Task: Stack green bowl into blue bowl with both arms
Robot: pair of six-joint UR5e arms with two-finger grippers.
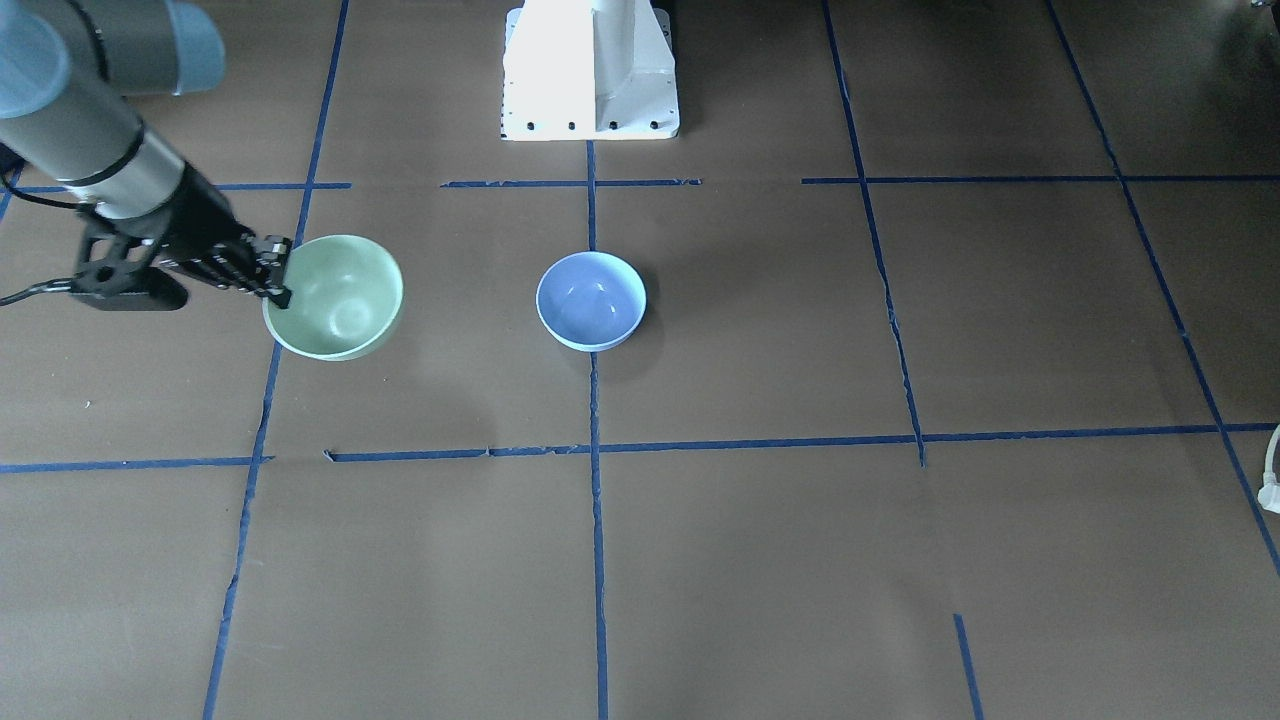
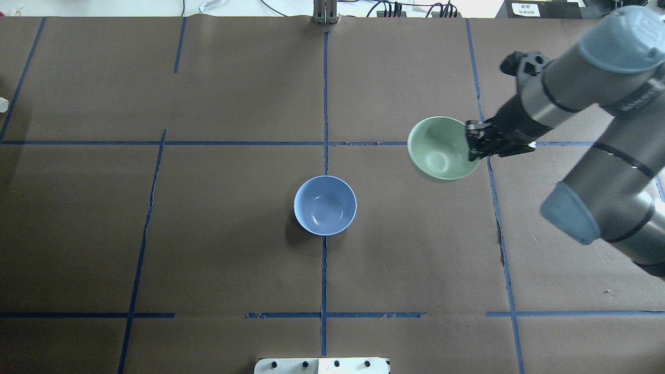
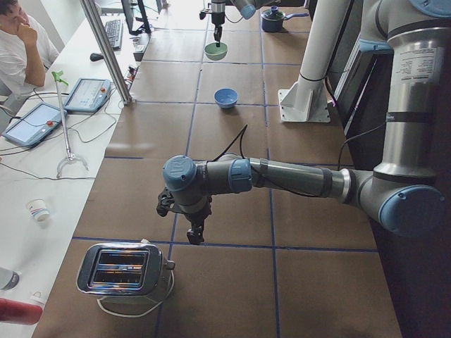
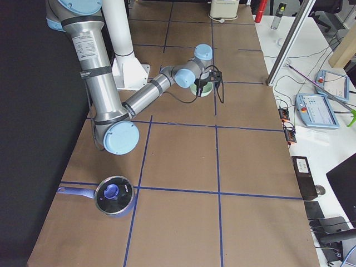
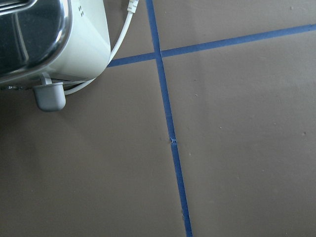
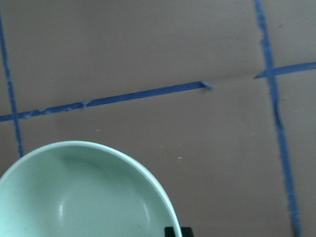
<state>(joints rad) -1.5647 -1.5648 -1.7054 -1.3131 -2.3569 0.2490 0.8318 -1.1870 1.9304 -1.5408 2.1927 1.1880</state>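
Note:
The green bowl (image 1: 340, 295) is at the robot's right side of the table, also in the overhead view (image 2: 441, 148) and the right wrist view (image 6: 84, 197). My right gripper (image 1: 280, 272) (image 2: 471, 140) is shut on its rim on the side away from the blue bowl, and the bowl looks slightly tilted and well above the table. The blue bowl (image 1: 590, 300) (image 2: 325, 205) stands upright and empty on the centre tape line, about two bowl widths from the green one. My left gripper (image 3: 195, 236) hangs far off by the toaster; I cannot tell whether it is open.
A toaster (image 3: 123, 269) (image 5: 44, 39) with a white cord stands at the table's left end under the left arm. A lidded blue pot (image 4: 114, 196) sits at the right end. The white pedestal (image 1: 590, 70) is behind the blue bowl. A person (image 3: 21, 42) sits beside the table.

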